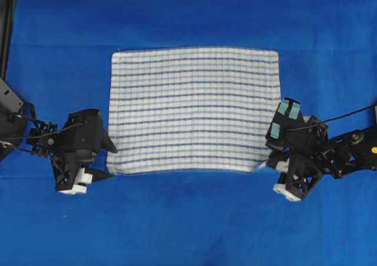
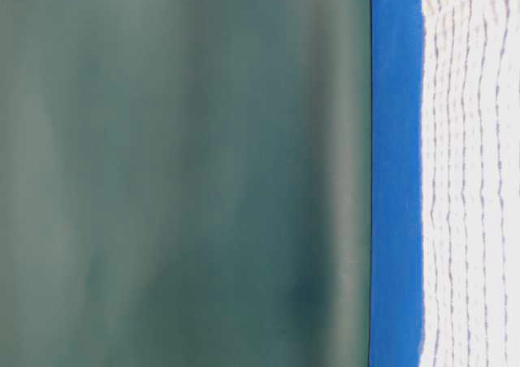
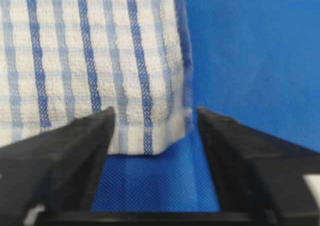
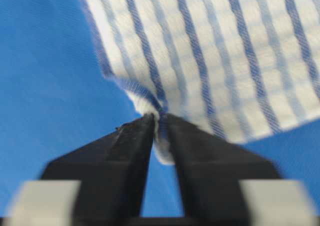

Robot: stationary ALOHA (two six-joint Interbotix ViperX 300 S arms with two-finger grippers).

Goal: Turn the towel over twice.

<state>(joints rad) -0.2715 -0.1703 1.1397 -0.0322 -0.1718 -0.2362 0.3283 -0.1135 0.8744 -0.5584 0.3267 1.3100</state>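
One towel (image 1: pixel 194 110) flat, left hand (image 3: pixel 155 131) open – right hand (image 4: pixel 160 118) pinching its corner

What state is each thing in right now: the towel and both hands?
towel: spread flat on the blue table covering, striped face up; its near right corner is puckered and lifted.
left hand: open, fingers standing either side of the towel's near left corner, not gripping it.
right hand: fingertips nearly together, the towel's near right corner pinched between them.
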